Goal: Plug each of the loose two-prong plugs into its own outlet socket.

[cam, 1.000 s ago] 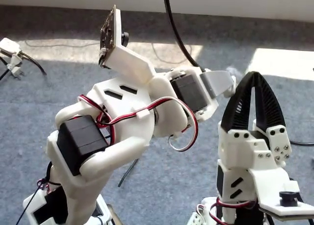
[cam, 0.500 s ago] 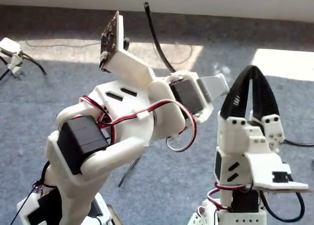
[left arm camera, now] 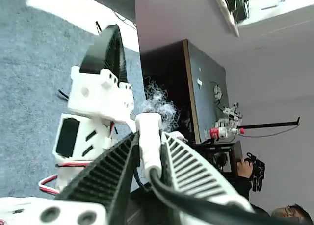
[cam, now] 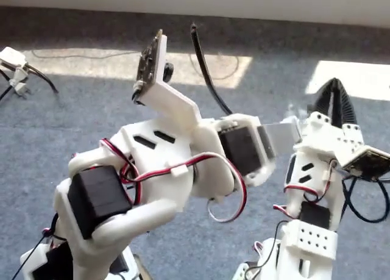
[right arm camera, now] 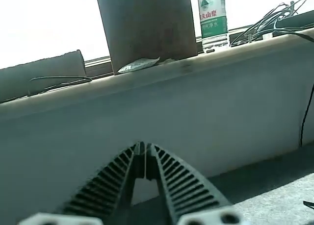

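We see left gripper (left arm camera: 149,135) clamped on white plug (left arm camera: 148,142), held up in air. Right gripper (cam: 334,88) at 3 o'clock in high view, pinched together, empty. Cable (cam: 204,66) rises toward 12 o'clock. We fear: stiff cable twists plug in grip; grippers near, may collide.

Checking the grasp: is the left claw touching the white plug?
Touching. Left wrist view shows the left claw pressed against both sides of the white plug.

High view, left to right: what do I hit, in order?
white connector on the carpet → left arm's wrist camera board → black cable → left claw, shut on a plug → right claw, shut, pointing up → right arm's wrist camera board
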### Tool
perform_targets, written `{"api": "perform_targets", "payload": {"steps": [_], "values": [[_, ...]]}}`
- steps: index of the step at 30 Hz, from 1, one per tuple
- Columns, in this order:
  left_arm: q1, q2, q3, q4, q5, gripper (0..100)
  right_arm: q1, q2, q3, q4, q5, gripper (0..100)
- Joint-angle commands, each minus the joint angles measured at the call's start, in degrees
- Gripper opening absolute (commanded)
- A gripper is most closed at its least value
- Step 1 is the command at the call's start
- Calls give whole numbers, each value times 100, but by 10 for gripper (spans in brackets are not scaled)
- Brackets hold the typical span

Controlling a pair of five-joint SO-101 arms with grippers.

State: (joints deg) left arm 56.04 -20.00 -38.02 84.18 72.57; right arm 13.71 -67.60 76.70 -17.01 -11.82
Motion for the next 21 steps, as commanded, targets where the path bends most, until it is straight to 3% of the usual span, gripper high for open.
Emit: {"api": "perform_targets", "payload": {"steps": [1, 6, 12, 16, 21], "values": [[-752, -57, 92, -44, 18, 7, 804, -532, -330, 470, -70, 29], [-1736, -57, 1095, -360, 9, 7, 1393, -1165, -330, 1692, -70, 29], [-2721, -66, 2844, -1204, 62, 7, 1385, -1587, -303, 3662, -70, 29], [-3081, -101, 3793, -1468, 343, 7, 1033, -1692, 40, 4681, -70, 29], [-3266, -75, 4708, -2110, 870, 7, 523, -1692, 1015, 5059, -35, 29]]}}
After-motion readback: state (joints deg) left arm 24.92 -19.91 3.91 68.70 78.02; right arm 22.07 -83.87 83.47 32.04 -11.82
